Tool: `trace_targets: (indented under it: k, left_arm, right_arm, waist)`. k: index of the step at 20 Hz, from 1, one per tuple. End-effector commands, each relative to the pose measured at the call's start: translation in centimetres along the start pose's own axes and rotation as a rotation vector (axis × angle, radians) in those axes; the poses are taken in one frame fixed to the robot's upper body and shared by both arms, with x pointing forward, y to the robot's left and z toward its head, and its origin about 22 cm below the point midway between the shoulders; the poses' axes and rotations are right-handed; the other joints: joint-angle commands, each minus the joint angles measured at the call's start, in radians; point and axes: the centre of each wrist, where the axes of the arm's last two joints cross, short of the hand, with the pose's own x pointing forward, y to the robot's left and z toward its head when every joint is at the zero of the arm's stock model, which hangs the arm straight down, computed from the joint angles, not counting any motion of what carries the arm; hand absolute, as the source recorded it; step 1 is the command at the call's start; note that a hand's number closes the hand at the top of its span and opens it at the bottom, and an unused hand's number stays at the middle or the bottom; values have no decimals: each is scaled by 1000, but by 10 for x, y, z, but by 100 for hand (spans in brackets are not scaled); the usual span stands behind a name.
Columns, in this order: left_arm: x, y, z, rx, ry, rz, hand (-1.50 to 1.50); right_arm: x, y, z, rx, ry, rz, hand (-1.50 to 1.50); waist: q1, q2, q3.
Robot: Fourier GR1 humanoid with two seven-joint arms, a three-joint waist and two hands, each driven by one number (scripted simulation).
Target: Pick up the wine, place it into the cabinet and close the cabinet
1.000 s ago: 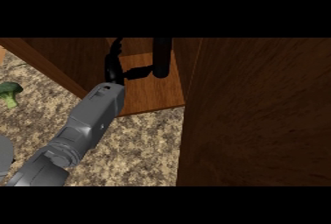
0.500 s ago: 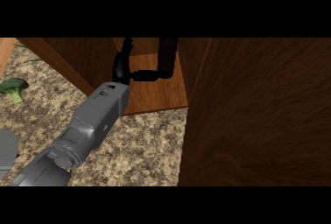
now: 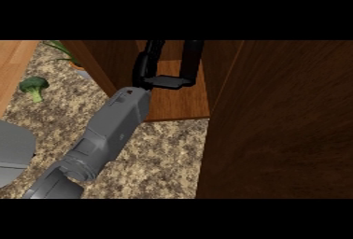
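My left hand (image 3: 168, 82) reaches into the open wooden cabinet (image 3: 180, 105), above its shelf floor. Its grey forearm (image 3: 114, 126) runs up from the lower left. The black fingers (image 3: 147, 60) point up into the cabinet, and the thumb points right, towards the dark wine bottle. The wine stands upright in the cabinet, right of the fingers. The top of the hand runs past the view's upper edge. My right hand does not show.
The opened cabinet door (image 3: 283, 121) fills the right side as a tall dark panel. A broccoli floret (image 3: 32, 87) lies on the speckled counter (image 3: 162, 158) at the left, a green plant (image 3: 63, 52) behind it. A grey rounded shape (image 3: 10, 151) sits at the left edge.
Everything has slid rightward in the view: broccoli, cabinet and door edge alike. The left hand stays inside the cabinet, its fingers and thumb now wider apart and straighter.
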Motion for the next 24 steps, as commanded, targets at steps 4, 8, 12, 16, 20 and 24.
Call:
trace_targets:
  k: [4,8,12,16,20,24]
  left_arm:
    - [16,-5,-12,-80,-17,40,-150]
    - [21,-9,-8,-138,-28,39,-150]
    - [23,-48,10,-172,-44,85,-150]
    - [42,-72,23,-237,-51,92,-150]
    - [43,-82,63,-238,-29,124,-150]
    - [72,-108,90,-190,-44,155,-150]
  right_arm:
    - [5,4,20,-44,-14,12,-150]
    - [6,-5,10,-59,30,18,-150]
    - [7,6,27,-51,40,16,-150]
    - [15,4,21,-41,36,27,-150]
    - [7,7,10,-45,25,29,-150]
    - [8,8,16,-17,37,36,-150]
  waist:
    - [49,-26,7]
    - [84,-39,7]
    - [84,-44,7]
    - [88,-45,7]
    - [90,-39,7]
    - [79,-38,7]
